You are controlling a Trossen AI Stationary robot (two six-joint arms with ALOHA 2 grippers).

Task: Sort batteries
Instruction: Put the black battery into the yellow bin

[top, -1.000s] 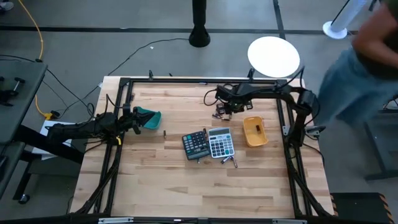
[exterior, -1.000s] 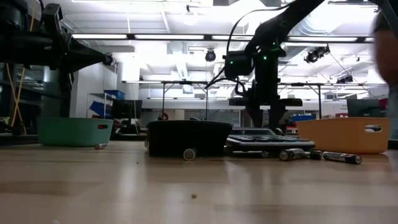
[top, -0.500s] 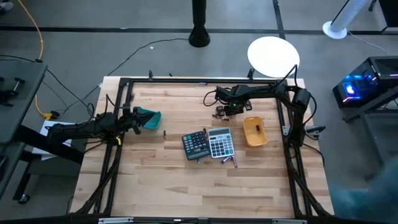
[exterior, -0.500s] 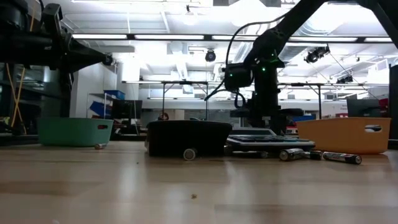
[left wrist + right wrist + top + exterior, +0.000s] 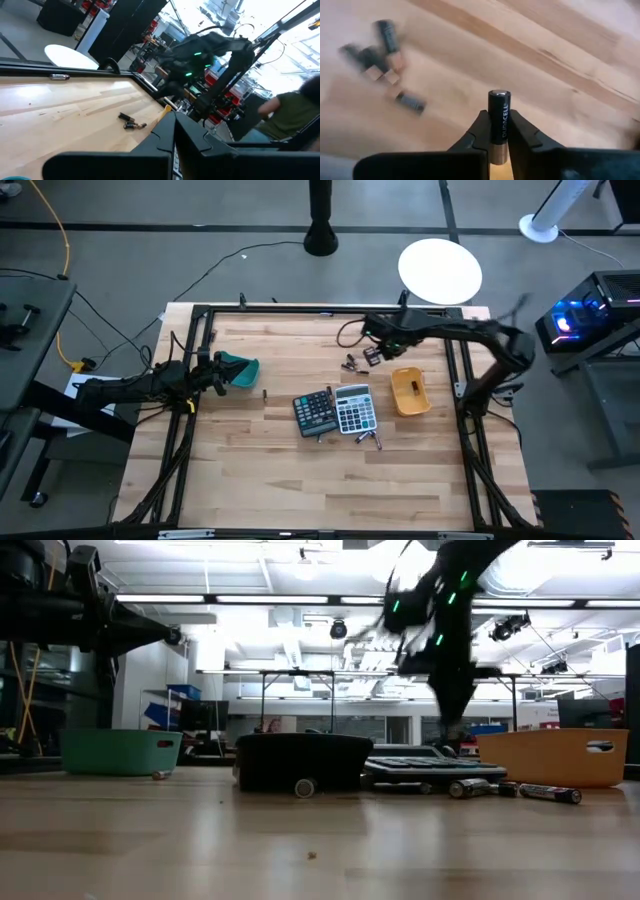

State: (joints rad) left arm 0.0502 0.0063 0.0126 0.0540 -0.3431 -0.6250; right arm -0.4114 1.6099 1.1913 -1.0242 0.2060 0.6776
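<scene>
My right gripper [image 5: 499,146] is shut on one battery [image 5: 499,116], black with a copper end, above the far middle of the table [image 5: 372,356]. A few loose batteries [image 5: 350,363] lie on the wood just below and to the left of it [image 5: 380,55]. More batteries [image 5: 368,440] lie in front of the calculators, and a single one [image 5: 265,393] lies near the teal tray [image 5: 242,370]. My left gripper [image 5: 222,370] stays shut and holds nothing at the teal tray's left side [image 5: 175,125]. My right gripper pinches the battery's copper end [image 5: 499,150] between its two fingers. The battery lies along the fingers, its black end and metal cap [image 5: 499,93] sticking out past the fingertips. It is lifted clear of the table.
A dark calculator [image 5: 315,412] and a grey calculator [image 5: 355,408] lie side by side mid-table. The yellow tray [image 5: 408,391] stands to their right. Black frame rails [image 5: 300,310] run around the table's edges. Bare wood fills the near half [image 5: 320,490].
My right gripper has shut on one battery from the small group at the far middle and has lifted it off the table, shifting a little toward the right edge. The person at the far right has left the high view.
</scene>
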